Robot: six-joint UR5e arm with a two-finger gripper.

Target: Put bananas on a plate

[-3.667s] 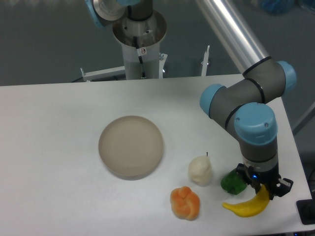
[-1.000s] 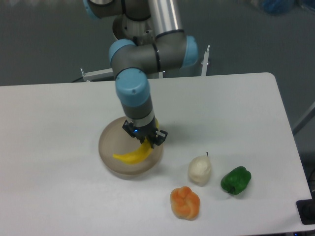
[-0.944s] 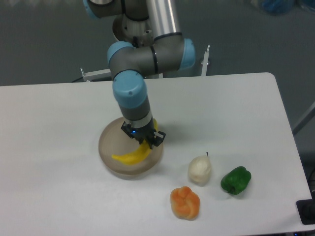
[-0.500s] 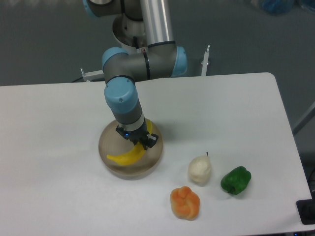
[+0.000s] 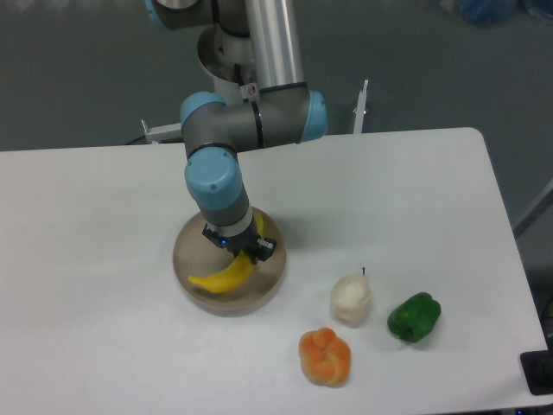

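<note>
Claw gripping banana, low over plate.

Robotics lab: industrial arm bolted behind white table, toy food.

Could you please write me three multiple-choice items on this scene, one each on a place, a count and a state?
1. Where is the banana? A on the bare table; B over the plate; C beside the green pepper.
2. How many pieces of toy food lie off the plate? A one; B three; C five.
3. What is the claw doing? A gripping the banana; B hanging empty; C gripping the pear.

B: the banana lies inside the rim.
B: pear, pepper and orange fruit.
A: it is closed on the banana's middle.
</note>
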